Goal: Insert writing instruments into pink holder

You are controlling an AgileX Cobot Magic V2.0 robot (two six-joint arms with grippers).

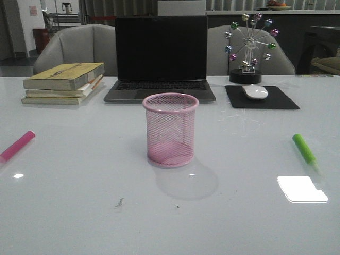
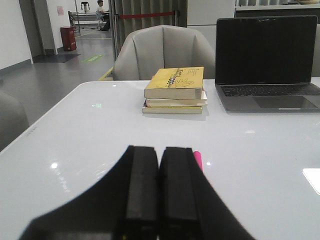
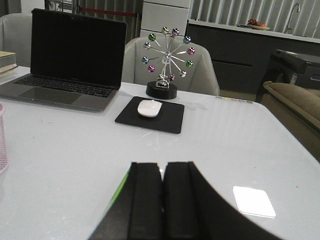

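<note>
Nearest my front camera, the pink mesh holder (image 1: 170, 129) stands upright in the middle of the white table (image 1: 79, 212), open mouth up, with nothing visible inside it. Neither arm shows in this view.

The pink marker (image 1: 17, 146) lies flat near the table's left edge, well apart from the holder. In my left wrist view, only a sliver of that marker (image 2: 198, 160) pokes out just beside the left gripper (image 2: 159, 195), whose two black fingers (image 2: 142, 190) are pressed together with nothing between them. I cannot tell whether the claw touches the marker.

The green marker (image 1: 305, 151) lies flat on the right side, pale tip toward the near edge, also well apart from the holder. In my right wrist view a thin green strip (image 3: 123, 182) shows along the side of the right gripper (image 3: 163, 205), fingers (image 3: 146, 200) closed against each other and empty. The holder's rim (image 3: 2, 140) shows at that view's edge.

Farther back, I see a stack of books (image 1: 65, 83) with a yellow one on top, an open laptop (image 1: 161, 58) with a dark screen, a white mouse (image 1: 255, 92) on a black mouse pad (image 1: 281, 100), and a desk toy with coloured balls (image 1: 249, 47). Grey chairs (image 1: 74, 45) stand behind the table.
</note>
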